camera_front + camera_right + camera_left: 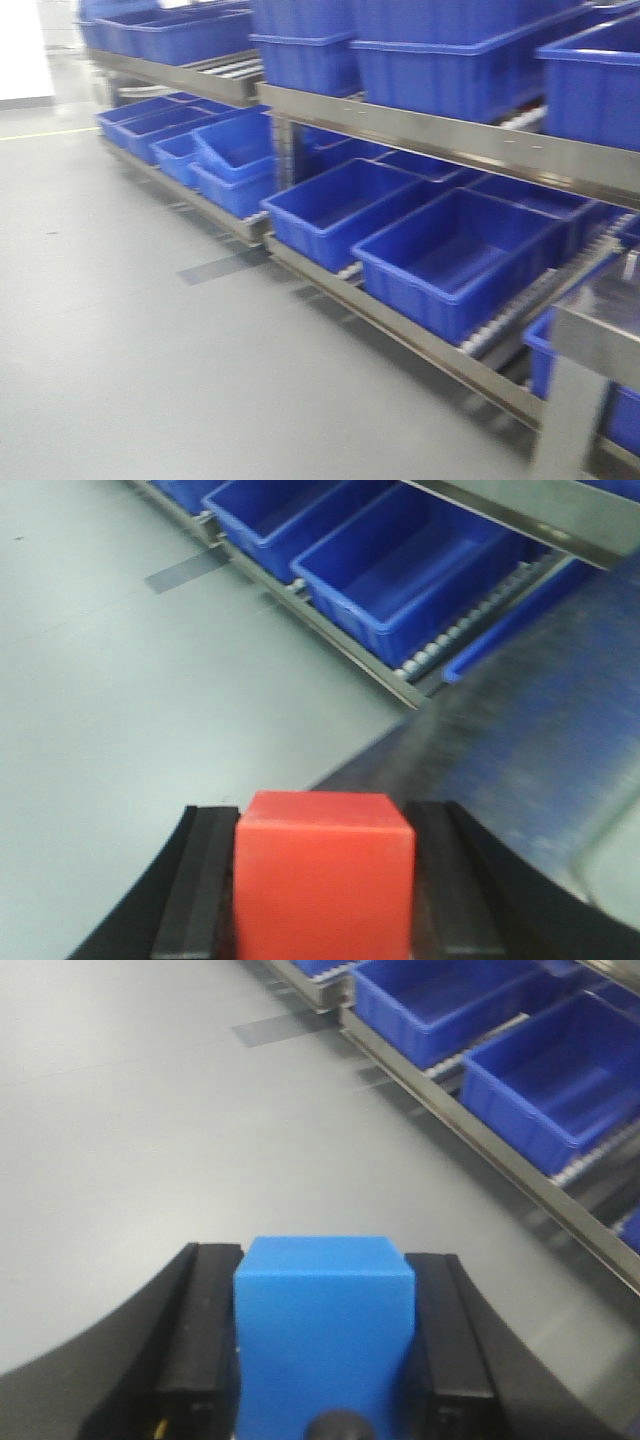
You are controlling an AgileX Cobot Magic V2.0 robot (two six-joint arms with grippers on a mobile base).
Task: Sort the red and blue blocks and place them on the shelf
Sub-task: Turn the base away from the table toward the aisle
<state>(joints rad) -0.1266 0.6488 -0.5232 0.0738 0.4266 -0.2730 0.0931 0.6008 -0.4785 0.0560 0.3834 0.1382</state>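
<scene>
Leftward, open floor (150, 350) along the shelf (450, 140) front edge.

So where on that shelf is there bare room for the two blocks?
On the shelf, the lower bins sit open and look empty; either nearest one has room. Between them only thin strips of rollers show. The top tier is crowded: upper bins stand side by side, insides hidden. The tabletop at right shows a bare corner.
</scene>
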